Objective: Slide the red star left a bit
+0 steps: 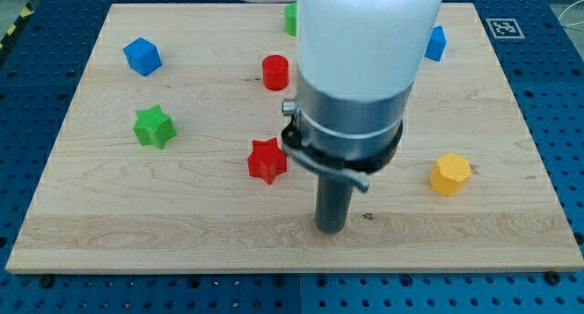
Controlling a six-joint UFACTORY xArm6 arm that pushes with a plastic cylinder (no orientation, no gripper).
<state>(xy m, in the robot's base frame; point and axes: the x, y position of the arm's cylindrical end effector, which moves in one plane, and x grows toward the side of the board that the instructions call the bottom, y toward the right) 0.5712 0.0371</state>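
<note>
The red star [266, 160] lies on the wooden board [137, 214] a little left of centre. My tip [331, 228] rests on the board below and to the right of the star, a short way apart from it, not touching. The arm's white and grey body hangs over the middle of the board and hides what lies behind it.
A red cylinder [276, 72] stands above the star. A green star [153, 127] and a blue cube [142, 56] lie at the left. A yellow hexagonal block [450, 173] is at the right. A green block [290, 19] and a blue block [436, 43] show partly behind the arm.
</note>
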